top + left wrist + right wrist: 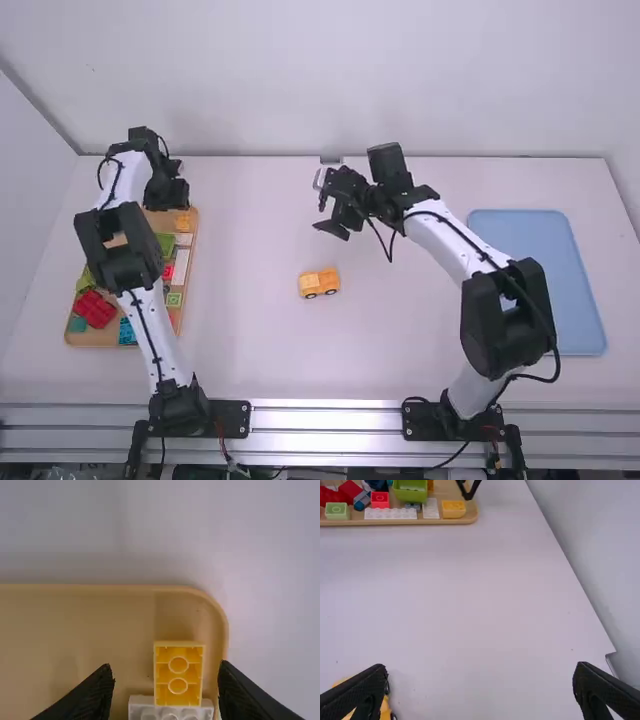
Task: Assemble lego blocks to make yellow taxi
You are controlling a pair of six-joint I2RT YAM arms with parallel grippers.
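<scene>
left gripper (168, 204) part open over upturned yellow block (178, 676) – right gripper (322, 205) wide near yellow car (319, 282)

Blue rectangular tray (570, 260) by the tabletop's (250, 350) right edge, lime-green hollow block (410, 497), long white studded block (390, 514) toward the left edge
</scene>
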